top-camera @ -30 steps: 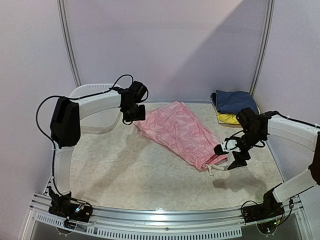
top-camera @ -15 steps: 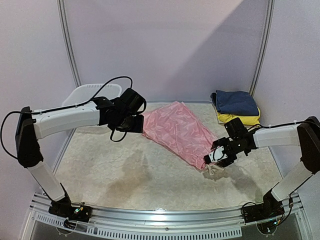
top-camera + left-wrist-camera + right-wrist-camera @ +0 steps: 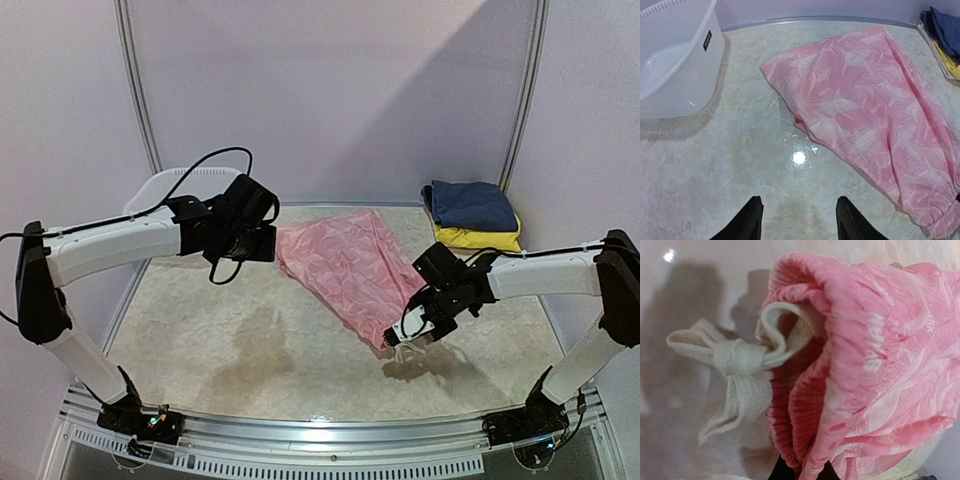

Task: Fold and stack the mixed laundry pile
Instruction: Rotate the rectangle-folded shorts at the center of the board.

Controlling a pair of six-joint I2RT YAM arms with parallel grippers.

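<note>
The pink garment (image 3: pixel 345 262) lies flat across the middle of the table, its elastic waistband end at the near right. My right gripper (image 3: pixel 410 330) is shut on that waistband, and in the right wrist view the gathered pink cloth (image 3: pixel 880 365) is pinched between the dark fingertips of the right gripper (image 3: pixel 802 472). A white drawstring bow (image 3: pixel 735 370) hangs beside the grip. My left gripper (image 3: pixel 252 240) hovers open just left of the garment's far-left corner; in its wrist view the left gripper (image 3: pixel 797 212) holds nothing and the pink garment (image 3: pixel 865 110) lies ahead to the right.
A folded navy garment (image 3: pixel 472 203) rests on a folded yellow one (image 3: pixel 480 238) at the back right corner. The white basket (image 3: pixel 185 185) stands at the back left, close behind the left arm. The table is a pale marbled surface (image 3: pixel 250 340).
My right gripper moved left to the pink garment's waistband and closed on it, bunching the end. The left arm stretched out higher toward the garment's far-left corner, still open.
</note>
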